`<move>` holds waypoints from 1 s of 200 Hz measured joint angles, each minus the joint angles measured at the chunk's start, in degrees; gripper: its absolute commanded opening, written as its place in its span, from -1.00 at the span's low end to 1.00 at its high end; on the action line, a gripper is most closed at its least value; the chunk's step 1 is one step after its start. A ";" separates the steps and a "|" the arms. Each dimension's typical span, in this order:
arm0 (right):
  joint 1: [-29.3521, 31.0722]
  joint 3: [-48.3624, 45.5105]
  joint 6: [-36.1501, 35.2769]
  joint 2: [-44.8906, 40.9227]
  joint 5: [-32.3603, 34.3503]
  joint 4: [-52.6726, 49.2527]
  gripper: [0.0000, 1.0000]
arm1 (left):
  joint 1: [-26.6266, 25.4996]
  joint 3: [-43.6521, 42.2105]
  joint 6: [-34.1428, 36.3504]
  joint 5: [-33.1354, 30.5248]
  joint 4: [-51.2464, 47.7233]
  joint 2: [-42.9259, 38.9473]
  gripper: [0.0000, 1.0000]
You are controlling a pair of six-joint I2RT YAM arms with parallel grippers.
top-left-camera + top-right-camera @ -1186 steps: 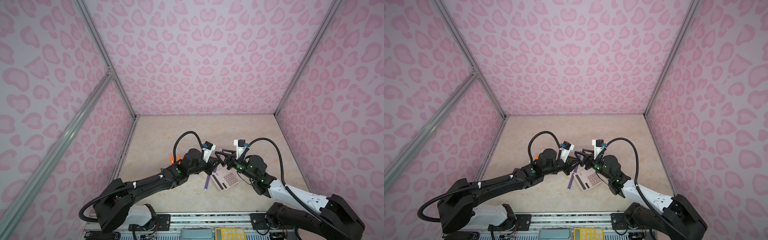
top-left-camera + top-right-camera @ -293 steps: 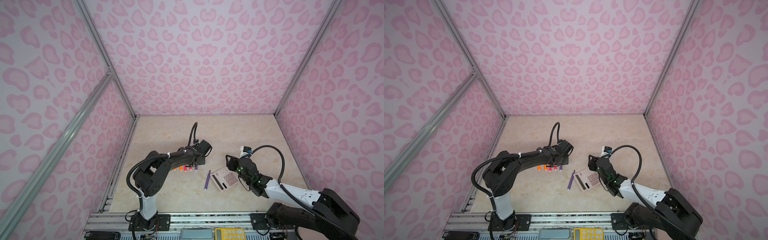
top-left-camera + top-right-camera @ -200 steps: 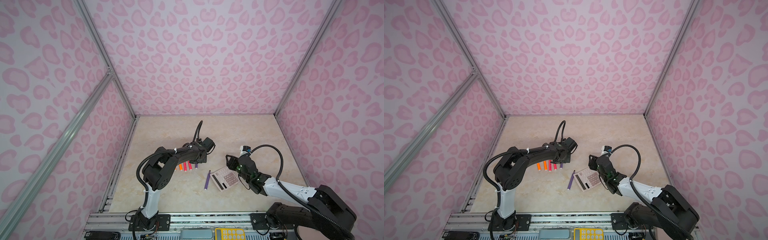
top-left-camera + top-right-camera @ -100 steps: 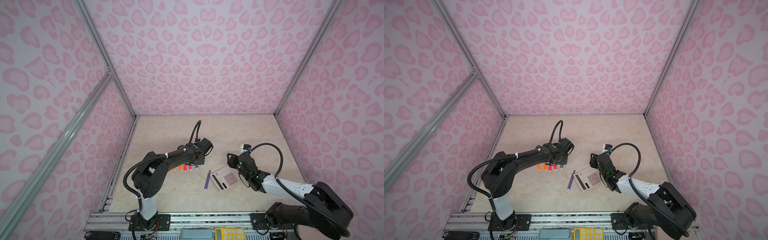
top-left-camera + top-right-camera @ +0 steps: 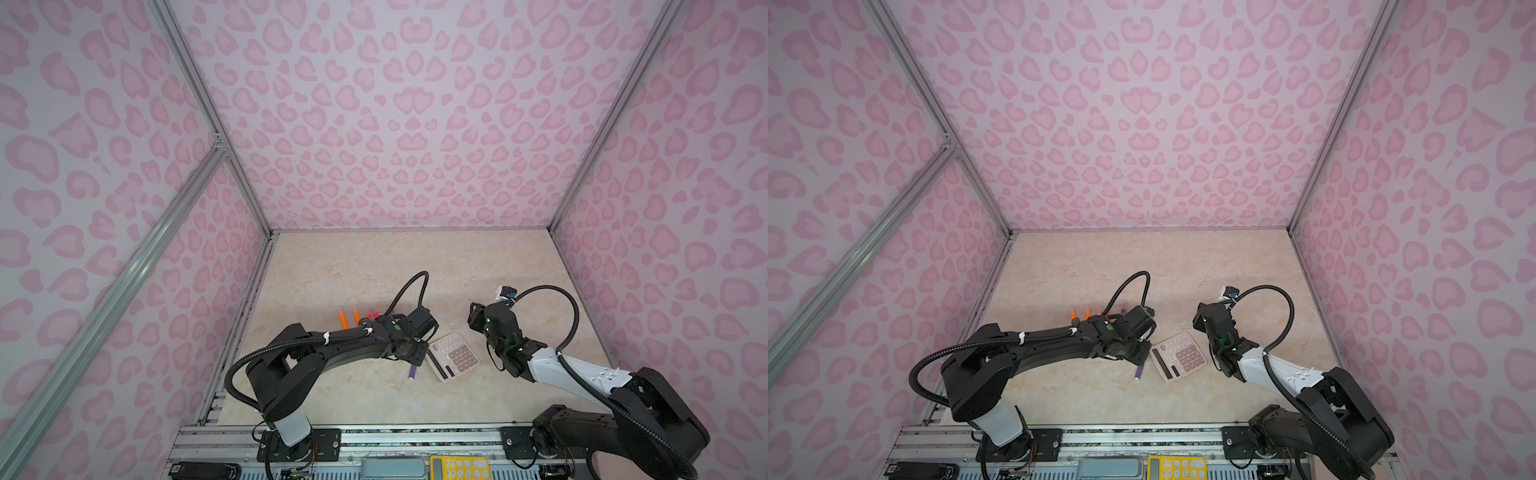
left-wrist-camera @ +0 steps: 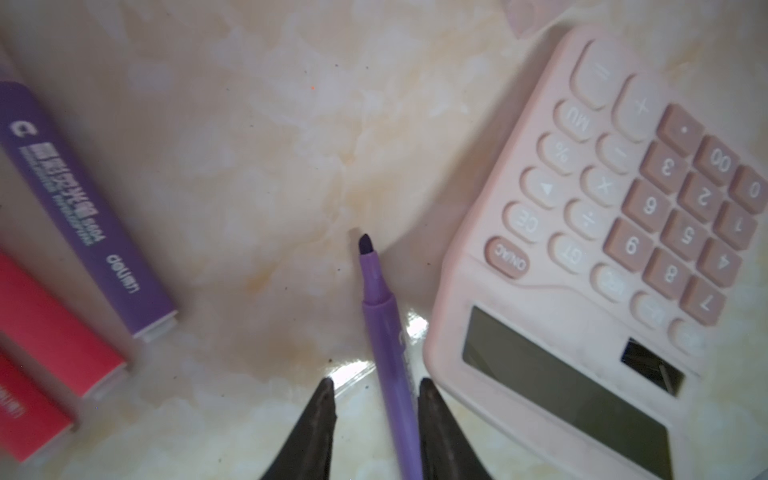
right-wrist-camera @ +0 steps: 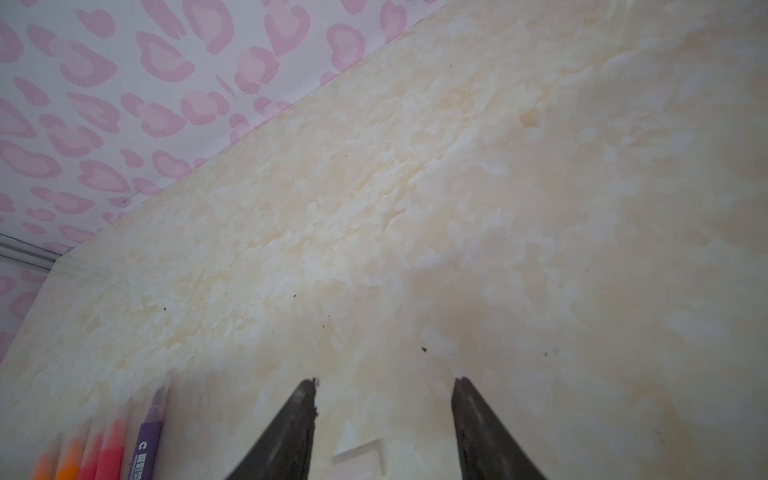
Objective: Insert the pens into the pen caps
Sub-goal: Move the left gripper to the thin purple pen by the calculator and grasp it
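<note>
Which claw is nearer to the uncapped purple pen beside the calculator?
Left. The left claw straddles the pen, with one finger on each side of its barrel. The right claw is farther off, beyond the calculator.

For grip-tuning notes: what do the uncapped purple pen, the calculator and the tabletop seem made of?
Purple pen: seemingly smooth, slightly glossy plastic, with a darker, felt-like tip. Calculator: matte pink plastic, moulded keys. Tabletop: glossy marble-look surface, showing glare; actual material unclear.
</note>
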 measured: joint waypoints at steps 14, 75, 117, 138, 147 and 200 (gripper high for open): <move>-0.15 -0.28 -0.28 -0.28 0.39 -0.15 0.09 | 0.11 0.11 0.15 0.04 0.13 1.01 -0.30; -1.25 -1.25 -0.66 -1.03 0.59 -0.46 0.09 | -0.07 1.40 0.17 0.50 0.09 4.79 -0.10; -1.36 -1.86 -0.76 -1.18 0.57 -0.55 0.09 | -0.07 1.90 0.22 0.85 -0.15 5.18 0.01; -1.36 -1.86 -0.79 -1.88 0.63 -0.59 0.09 | -0.07 2.01 0.70 0.37 -0.46 5.27 0.01; -1.36 -1.86 -0.83 -2.03 0.81 -0.55 0.09 | -0.07 1.81 0.70 0.24 -0.37 5.16 0.02; -1.51 -1.86 -0.83 -1.55 0.85 -0.55 0.09 | -0.20 -1.38 1.11 -0.28 0.20 2.95 -0.05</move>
